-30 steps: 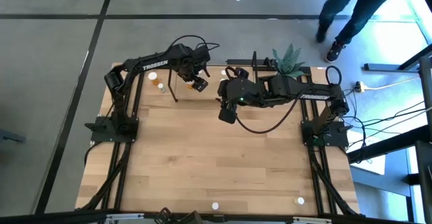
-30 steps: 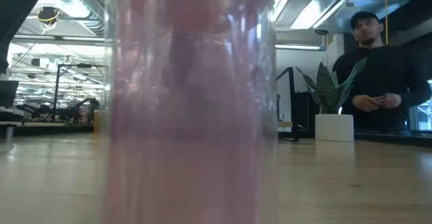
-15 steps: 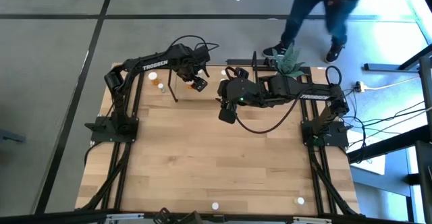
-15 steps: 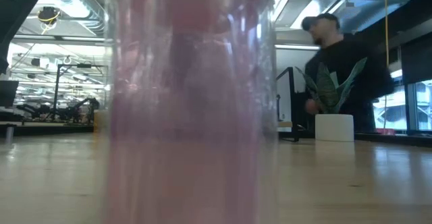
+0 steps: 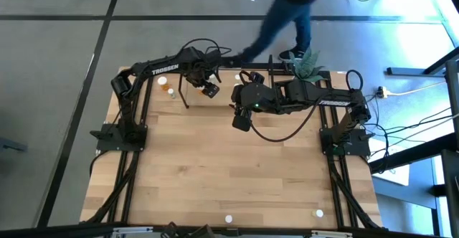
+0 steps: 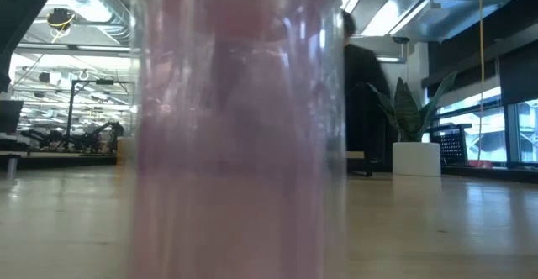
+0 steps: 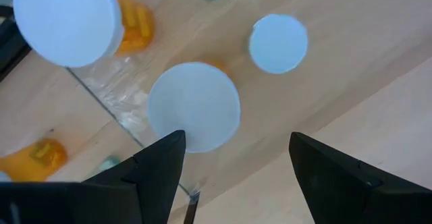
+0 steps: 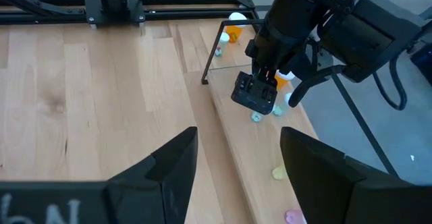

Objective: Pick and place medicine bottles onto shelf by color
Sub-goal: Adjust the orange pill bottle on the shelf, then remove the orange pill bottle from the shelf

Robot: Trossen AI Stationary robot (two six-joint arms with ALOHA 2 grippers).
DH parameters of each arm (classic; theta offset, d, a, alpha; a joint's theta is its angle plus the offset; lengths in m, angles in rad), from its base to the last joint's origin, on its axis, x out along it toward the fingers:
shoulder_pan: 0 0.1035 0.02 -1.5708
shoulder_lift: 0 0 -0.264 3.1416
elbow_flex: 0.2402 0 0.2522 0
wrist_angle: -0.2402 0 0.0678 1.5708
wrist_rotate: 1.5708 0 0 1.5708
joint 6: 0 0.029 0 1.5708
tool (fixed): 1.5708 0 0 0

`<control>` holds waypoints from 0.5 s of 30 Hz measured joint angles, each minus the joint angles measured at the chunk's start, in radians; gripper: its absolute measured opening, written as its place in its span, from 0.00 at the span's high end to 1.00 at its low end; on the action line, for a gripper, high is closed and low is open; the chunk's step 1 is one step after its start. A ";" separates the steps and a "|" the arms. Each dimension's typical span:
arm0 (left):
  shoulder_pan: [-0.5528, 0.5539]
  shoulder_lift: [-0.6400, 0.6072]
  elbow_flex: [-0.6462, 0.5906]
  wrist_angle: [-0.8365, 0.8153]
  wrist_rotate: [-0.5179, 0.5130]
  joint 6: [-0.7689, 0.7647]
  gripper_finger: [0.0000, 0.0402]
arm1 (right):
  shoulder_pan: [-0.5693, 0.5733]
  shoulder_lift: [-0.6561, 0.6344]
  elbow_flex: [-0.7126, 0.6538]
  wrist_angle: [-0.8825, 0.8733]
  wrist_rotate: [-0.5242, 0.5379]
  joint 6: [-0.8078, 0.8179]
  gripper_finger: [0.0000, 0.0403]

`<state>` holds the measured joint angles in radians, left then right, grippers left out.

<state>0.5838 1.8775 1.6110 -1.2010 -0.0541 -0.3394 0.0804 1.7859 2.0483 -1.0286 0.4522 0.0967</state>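
Note:
The shelf's light wooden board (image 8: 233, 143) lies at the table's far edge, with a thin black upright loop (image 8: 214, 48) at one end. Several tiny bottles stand on it: orange (image 8: 233, 32), greenish (image 8: 256, 117), yellowish (image 8: 278, 173), pink (image 8: 293, 216). My left gripper (image 5: 209, 89) hangs open over the board. Its wrist view looks down on a white cap (image 7: 194, 106) just beyond the open fingers (image 7: 236, 150), beside another cap (image 7: 278, 43) and a capped orange bottle (image 7: 67, 18). My right gripper (image 5: 242, 121) is open and empty, nearer the table's middle. A blurred pink bottle (image 6: 235, 128) fills the low view.
More white-capped bottles stand near the table's front edge (image 5: 228, 219) (image 5: 319, 213) and at the far left (image 5: 162, 81). A plant in a white pot (image 6: 416, 157) stands at the far right corner. A person (image 5: 283, 16) moves behind the far edge. Bare wood lies between.
Both arms have kept still. The person behind the table has walked along the far edge from the right toward the left.

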 joint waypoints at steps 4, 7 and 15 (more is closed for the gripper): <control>0.000 -0.002 -0.009 -0.018 -0.002 -0.008 0.35 | 0.000 0.000 0.000 0.000 0.000 0.000 0.47; 0.000 0.004 -0.014 -0.016 0.005 -0.010 0.35 | 0.000 0.000 0.000 0.000 0.000 0.000 0.47; 0.000 0.003 -0.013 -0.014 0.005 -0.009 0.35 | 0.000 0.000 0.000 0.000 0.000 0.000 0.47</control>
<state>0.5838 1.8805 1.5978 -1.2152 -0.0494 -0.3488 0.0805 1.7859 2.0483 -1.0286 0.4522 0.0967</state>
